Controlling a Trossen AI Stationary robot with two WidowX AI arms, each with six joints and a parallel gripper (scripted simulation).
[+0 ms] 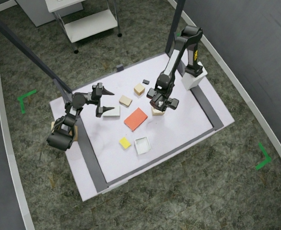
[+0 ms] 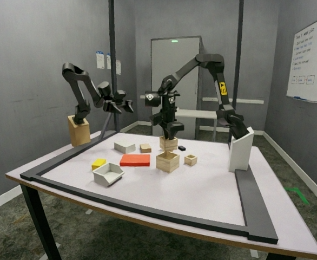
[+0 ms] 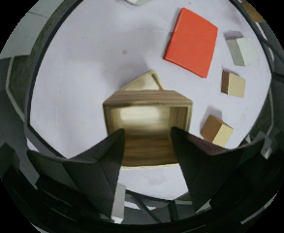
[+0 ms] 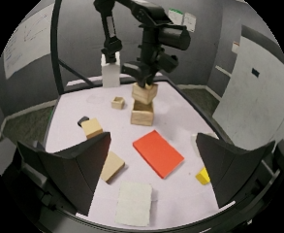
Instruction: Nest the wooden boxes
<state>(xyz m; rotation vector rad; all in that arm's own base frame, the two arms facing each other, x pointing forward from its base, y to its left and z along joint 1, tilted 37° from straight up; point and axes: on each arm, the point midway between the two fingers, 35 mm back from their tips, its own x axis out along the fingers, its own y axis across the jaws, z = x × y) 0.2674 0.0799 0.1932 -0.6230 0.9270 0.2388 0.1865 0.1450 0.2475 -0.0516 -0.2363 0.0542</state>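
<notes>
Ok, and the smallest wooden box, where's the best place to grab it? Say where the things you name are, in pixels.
I'd pinch the smallest wooden box (image 2: pixel 190 161) (image 4: pixel 117 104) near its rim, across two opposite outer walls, coming straight down. It sits flat, open side up, with upright walls and space between it and the bigger box (image 2: pixel 167 163) (image 4: pixel 142 116).
</notes>
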